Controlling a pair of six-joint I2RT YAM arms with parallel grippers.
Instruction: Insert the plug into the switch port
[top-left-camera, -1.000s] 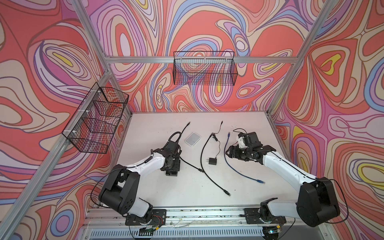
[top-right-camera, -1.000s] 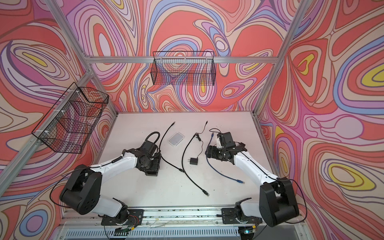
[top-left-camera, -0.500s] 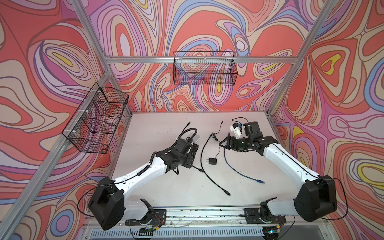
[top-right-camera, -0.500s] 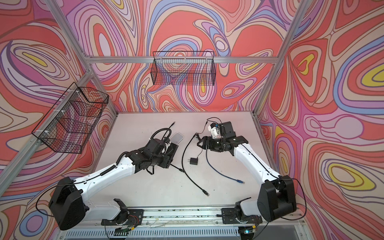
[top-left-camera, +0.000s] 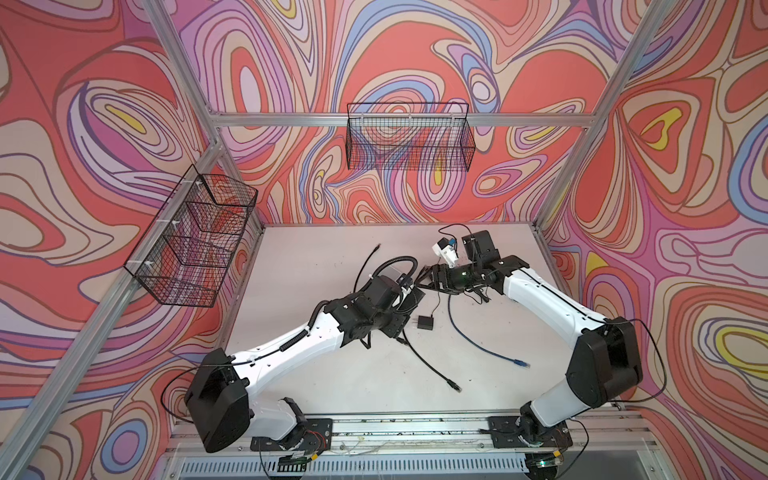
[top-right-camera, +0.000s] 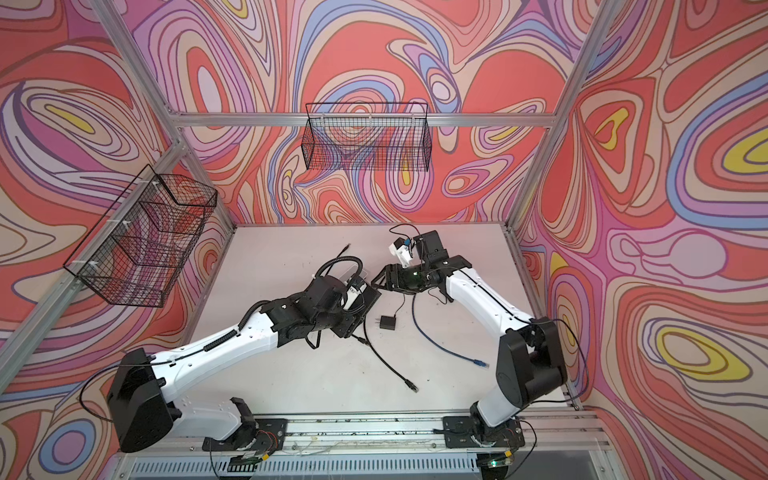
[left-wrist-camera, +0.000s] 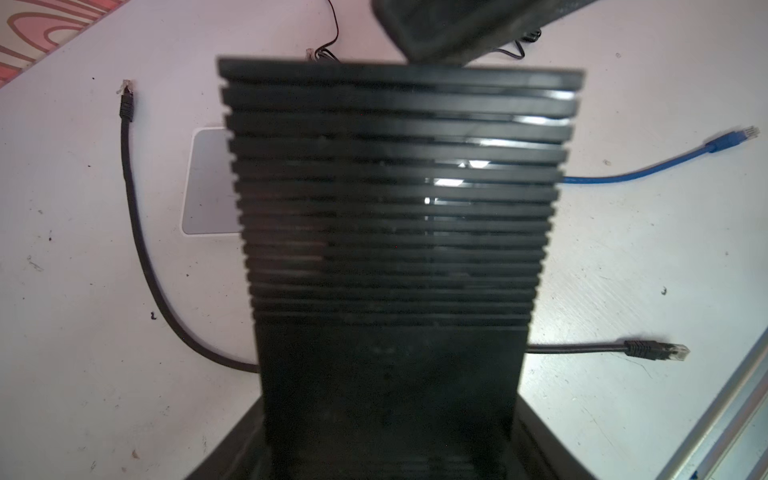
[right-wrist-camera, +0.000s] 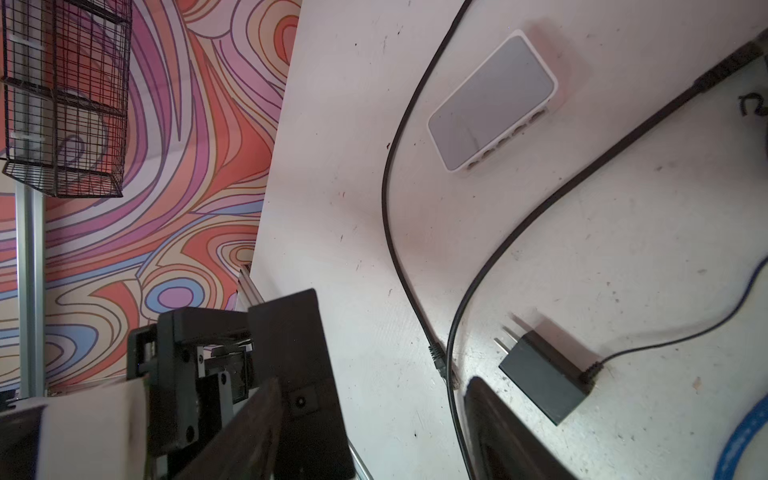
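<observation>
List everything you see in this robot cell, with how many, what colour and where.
switch: one, white-grey, centre
black cables: two, black, loose across the centre
blue cable: one, blue, right of centre
power adapter: one, black, centre, thin cord attached
wire baskets: two, black, back wall and left wall
table: one, white, under everything
left gripper: one, black, near the switch, jaw state unclear
right gripper: one, black, open, facing the left gripper

Within 1 second the left arm has unfolded, carrying the left gripper (top-left-camera: 413, 297) out over the switch (left-wrist-camera: 208, 183), while the right gripper (top-left-camera: 424, 283) has shifted back and toward the middle, its tips now close to the left gripper.
</observation>
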